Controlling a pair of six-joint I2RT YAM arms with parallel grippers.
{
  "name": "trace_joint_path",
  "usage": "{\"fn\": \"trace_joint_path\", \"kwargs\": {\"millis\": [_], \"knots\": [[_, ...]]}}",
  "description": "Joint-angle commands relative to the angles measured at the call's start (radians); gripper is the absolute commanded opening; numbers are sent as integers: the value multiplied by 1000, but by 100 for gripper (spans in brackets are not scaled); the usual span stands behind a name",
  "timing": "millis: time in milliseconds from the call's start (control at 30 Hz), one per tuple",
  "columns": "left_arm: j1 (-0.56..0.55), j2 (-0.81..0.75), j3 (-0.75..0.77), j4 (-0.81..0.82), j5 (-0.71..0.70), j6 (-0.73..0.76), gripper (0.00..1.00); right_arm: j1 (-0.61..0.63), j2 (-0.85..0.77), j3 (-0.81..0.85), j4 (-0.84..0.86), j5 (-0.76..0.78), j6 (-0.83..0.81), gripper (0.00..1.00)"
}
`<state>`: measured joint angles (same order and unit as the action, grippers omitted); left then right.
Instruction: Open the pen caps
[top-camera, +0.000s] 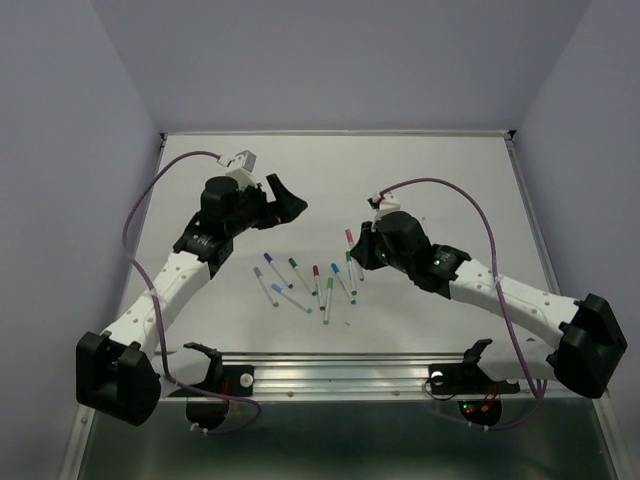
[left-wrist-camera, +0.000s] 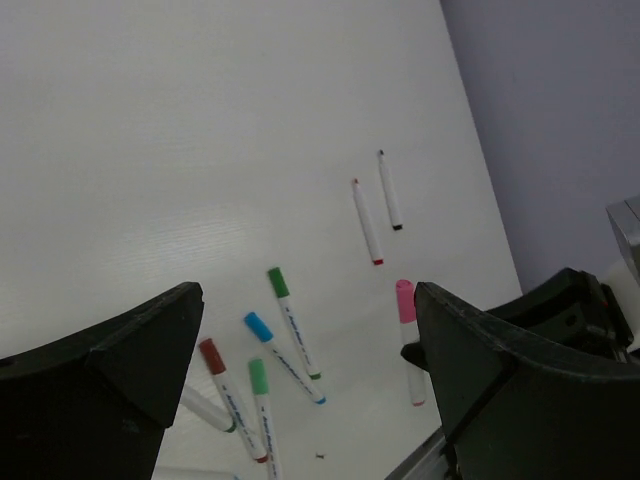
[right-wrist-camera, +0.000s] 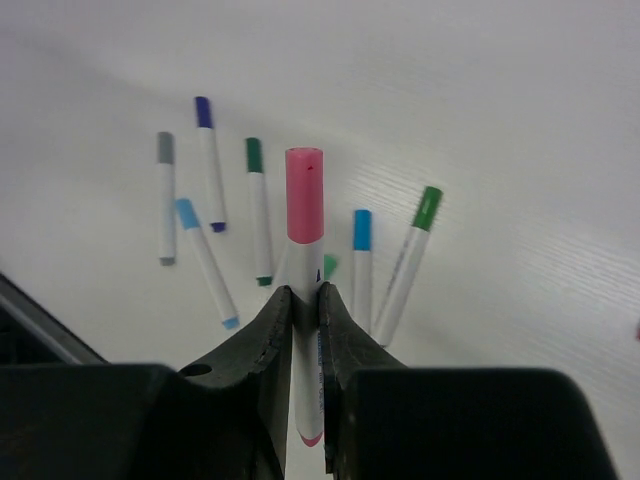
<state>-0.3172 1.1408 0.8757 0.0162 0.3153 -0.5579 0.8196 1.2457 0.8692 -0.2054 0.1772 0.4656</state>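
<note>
Right wrist, white pen (right-wrist-camera: 306, 265), pink cap (right-wrist-camera: 304, 195) on

White table (top-camera: 420, 170), matte, faint grain, soft glare patches. Pale lavender back wall (top-camera: 340, 60), matching left wall (top-camera: 60, 140) and right wall (top-camera: 595, 110), closing in the table on three sides. Aluminium rail (top-camera: 340, 362) along near table edge. Dark grey surface (top-camera: 340, 445) below rail. Even diffuse light, weak shadows.

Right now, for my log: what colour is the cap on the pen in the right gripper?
Pink cap; clearest in the right wrist view.
</note>
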Motion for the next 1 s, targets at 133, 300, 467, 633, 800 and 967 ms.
{"fn": "trace_joint_path", "kwargs": {"millis": [133,300,467,633,800,967], "knots": [[-164,8,-18,255,142,-66,99,1,-17,24,262,-288,-108,1],[-190,45,-44,314,166,-91,98,1,6,56,314,-292,-116,1],[-209,53,-44,318,146,-97,93,1,29,93,353,-268,-97,1],[-215,53,-55,333,131,-112,77,1,31,97,400,-274,-97,1],[-223,69,-47,346,139,-122,46,1,54,113,400,-288,-96,1],[-226,82,-46,347,125,-134,34,1,63,113,399,-306,-100,1]]}}
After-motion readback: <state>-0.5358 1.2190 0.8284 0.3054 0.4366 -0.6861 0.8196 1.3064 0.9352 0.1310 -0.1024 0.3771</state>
